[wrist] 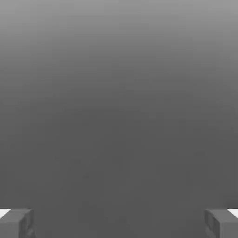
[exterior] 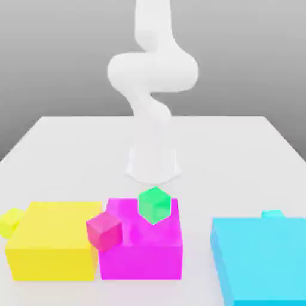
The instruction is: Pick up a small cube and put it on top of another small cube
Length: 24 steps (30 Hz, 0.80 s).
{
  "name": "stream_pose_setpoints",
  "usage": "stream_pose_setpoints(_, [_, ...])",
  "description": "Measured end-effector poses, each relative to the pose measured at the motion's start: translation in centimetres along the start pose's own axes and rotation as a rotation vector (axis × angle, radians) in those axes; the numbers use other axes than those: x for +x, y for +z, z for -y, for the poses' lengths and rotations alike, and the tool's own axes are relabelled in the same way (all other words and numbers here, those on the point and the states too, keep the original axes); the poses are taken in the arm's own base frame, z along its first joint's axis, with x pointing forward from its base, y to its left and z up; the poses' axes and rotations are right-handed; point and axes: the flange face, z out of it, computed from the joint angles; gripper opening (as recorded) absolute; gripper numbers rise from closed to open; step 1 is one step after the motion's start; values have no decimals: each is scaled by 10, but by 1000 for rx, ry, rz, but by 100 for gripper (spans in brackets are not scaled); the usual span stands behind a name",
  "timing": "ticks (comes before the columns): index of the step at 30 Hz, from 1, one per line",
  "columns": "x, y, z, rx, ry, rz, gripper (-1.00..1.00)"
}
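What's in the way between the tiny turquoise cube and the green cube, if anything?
Nothing visible stands between the turquoise cube and the green cube in the exterior view. The big cyan block just hides part of the turquoise cube from the camera.

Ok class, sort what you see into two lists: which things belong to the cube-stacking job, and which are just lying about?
Job (colours unspecified, so any two cubes could be the pair):
- open hand
- small cyan cube
- small green cube
- small pink cube
- small yellow cube

Lying about:
- big yellow block
- big magenta block
- big cyan block
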Motion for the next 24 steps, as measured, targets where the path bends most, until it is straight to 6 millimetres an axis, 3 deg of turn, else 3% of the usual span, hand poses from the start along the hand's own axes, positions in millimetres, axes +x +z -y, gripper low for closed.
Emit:
stream_pose_setpoints(6, [-95, 127, 26, -140, -27, 119, 0])
stream_pose_setpoints(10, [-172, 194, 23, -221, -52, 202, 0])
stream_pose_setpoints(13, [-234, 234, 11, -277, -72, 268, 0])
stream_pose_setpoints(17, [-322, 270, -16, -349, -100, 364, 0])
stream_pose_setpoints(21, [-413, 283, -52, -415, -138, 472, 0])
stream_pose_setpoints(24, [-458, 289, -81, -460, -137, 537, 0])
